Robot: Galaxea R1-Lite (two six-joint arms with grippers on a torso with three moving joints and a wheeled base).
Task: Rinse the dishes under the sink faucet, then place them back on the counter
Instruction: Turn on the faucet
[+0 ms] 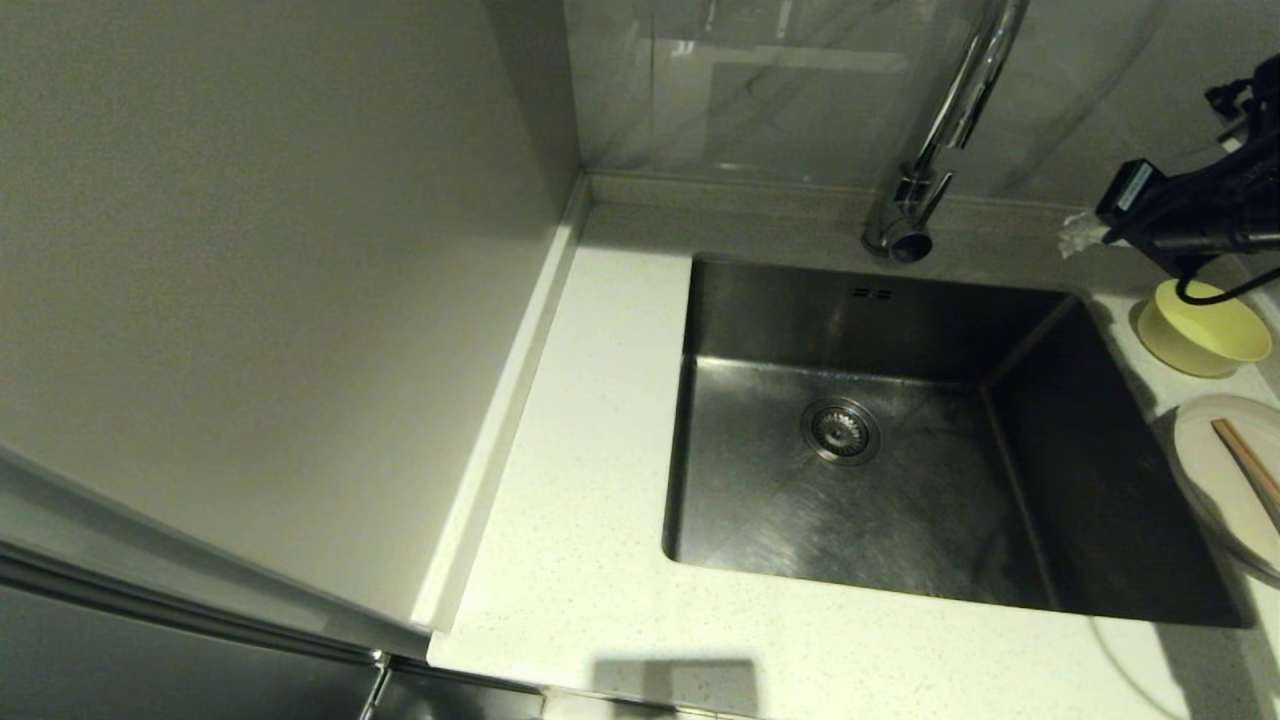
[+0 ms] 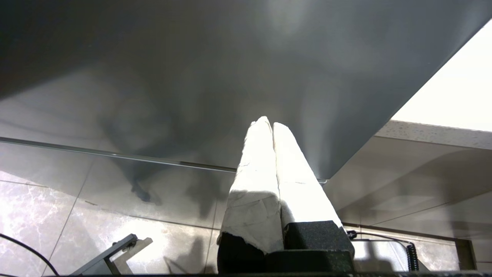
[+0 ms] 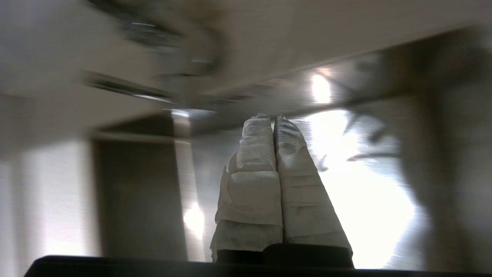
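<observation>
The pale yellow-green bowl [image 1: 1205,330] sits on the counter [image 1: 590,480] right of the sink [image 1: 850,500]. Nearer to me, the off-white plate [image 1: 1225,480] holds the brown chopsticks [image 1: 1250,465] at the right edge of the head view. The chrome faucet [image 1: 945,130] rises behind the sink's back rim. My right gripper [image 1: 1080,235] hovers behind the bowl, level with the faucet base and to its right; its white-wrapped fingers [image 3: 261,161] are pressed together, shut on nothing. My left gripper [image 2: 269,125] is shut and empty, low beside the cabinet front, out of the head view.
A grey wall panel [image 1: 250,280] stands left of the counter. A tiled backsplash [image 1: 780,90] runs behind the faucet. The round drain [image 1: 840,430] sits in the dry basin floor, with overflow slots [image 1: 872,293] on the back wall.
</observation>
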